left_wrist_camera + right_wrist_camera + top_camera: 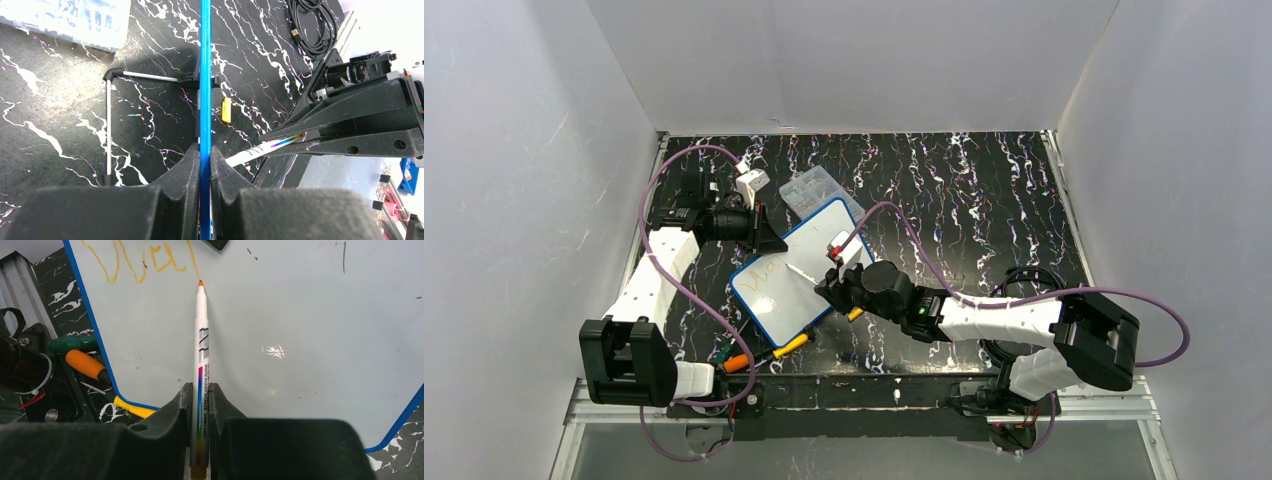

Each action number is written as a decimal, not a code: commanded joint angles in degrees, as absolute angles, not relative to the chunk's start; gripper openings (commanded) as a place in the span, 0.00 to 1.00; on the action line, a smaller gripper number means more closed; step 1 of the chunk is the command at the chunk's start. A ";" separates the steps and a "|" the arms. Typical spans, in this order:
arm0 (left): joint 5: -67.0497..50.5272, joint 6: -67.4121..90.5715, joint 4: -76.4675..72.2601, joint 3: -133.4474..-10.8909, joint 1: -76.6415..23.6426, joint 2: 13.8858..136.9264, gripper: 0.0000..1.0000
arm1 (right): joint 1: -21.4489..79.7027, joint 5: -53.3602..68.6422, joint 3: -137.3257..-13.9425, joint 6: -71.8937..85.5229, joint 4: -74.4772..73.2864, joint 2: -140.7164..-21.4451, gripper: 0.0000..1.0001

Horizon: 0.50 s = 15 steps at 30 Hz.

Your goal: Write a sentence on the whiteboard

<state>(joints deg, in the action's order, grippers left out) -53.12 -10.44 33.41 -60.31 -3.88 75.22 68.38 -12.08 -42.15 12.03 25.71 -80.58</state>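
The right gripper (200, 390) pinches a white marker (201, 335), its orange tip at the last stroke of the sentence (135, 262). The whiteboard (794, 290) lies left of centre. The left gripper (205, 152) is clamped on its far-left rim, with a clear box (816, 190) just beyond.

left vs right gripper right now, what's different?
The left gripper pinches the whiteboard edge-on by its blue rim; the right gripper pinches a marker lengthwise. The left one sits at the board's edge, the right one over its face, orange tip beside the sentence. Both are shut on something.
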 commanded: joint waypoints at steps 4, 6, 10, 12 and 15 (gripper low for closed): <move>-54.76 -10.77 36.74 -59.95 -4.22 74.71 0.00 | 68.64 -13.98 -45.75 11.74 27.95 -81.43 0.01; -54.80 -10.72 36.74 -59.94 -4.22 74.71 0.00 | 68.64 -13.89 -46.08 11.69 28.00 -81.68 0.01; -54.84 -10.72 36.74 -59.99 -4.26 74.65 0.00 | 68.64 -14.29 -46.80 11.68 27.99 -82.24 0.01; -54.84 -10.72 36.74 -59.94 -4.22 74.69 0.00 | 68.65 -14.77 -47.20 11.76 27.67 -82.42 0.01; -54.84 -10.73 36.74 -60.08 -4.24 74.70 0.00 | 68.64 -15.71 -47.79 12.09 27.11 -82.72 0.01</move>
